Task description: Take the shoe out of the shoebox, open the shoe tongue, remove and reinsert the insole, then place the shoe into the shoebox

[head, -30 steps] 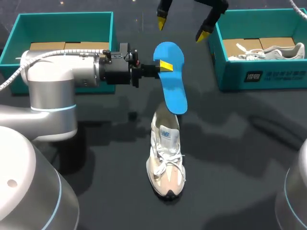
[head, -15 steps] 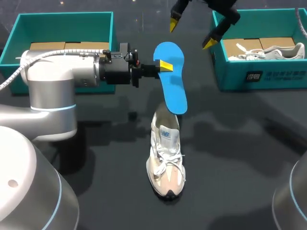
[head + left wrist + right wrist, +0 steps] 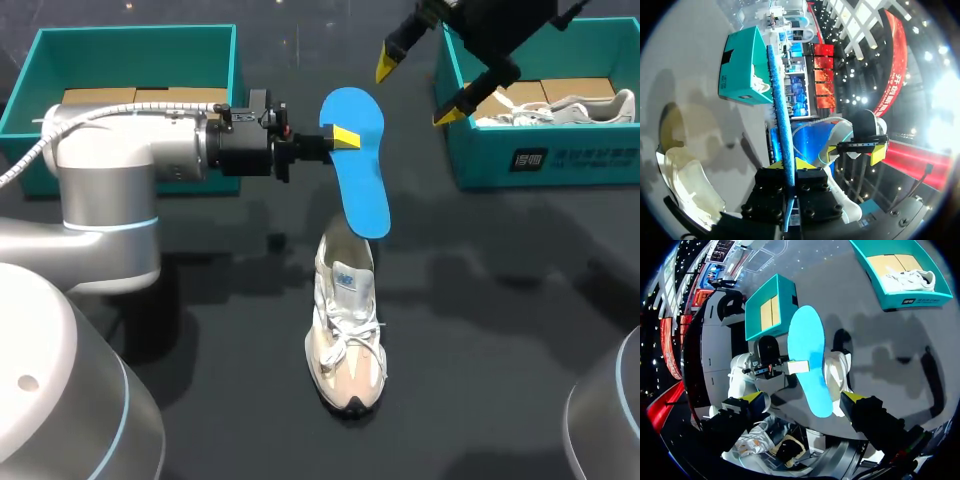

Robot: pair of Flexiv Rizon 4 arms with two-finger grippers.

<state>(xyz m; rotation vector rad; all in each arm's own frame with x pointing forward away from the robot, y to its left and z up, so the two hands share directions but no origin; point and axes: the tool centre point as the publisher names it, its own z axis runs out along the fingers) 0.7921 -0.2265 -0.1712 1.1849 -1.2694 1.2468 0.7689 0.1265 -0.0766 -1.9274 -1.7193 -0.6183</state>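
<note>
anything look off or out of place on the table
Only the flat blue insole: it is out of the shoe, held in the air by the left pincer, its lower end over the heel of the beige lace-up sneaker standing on the dark table. That fits the task; nothing looks spilled or damaged.

Two shoeboxes (image 3: 135, 35) (image 3: 560, 160), two shoes (image 3: 348, 340) (image 3: 570, 108), one insole (image 3: 360, 170), two grippers (image 3: 345, 137) (image 3: 420, 90).

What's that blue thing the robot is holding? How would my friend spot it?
Find the dark table. In its middle stands a pale shoe; just above it the left claw pinches a flat insole. It's the only bright blue, foot-shaped thing there.
</note>
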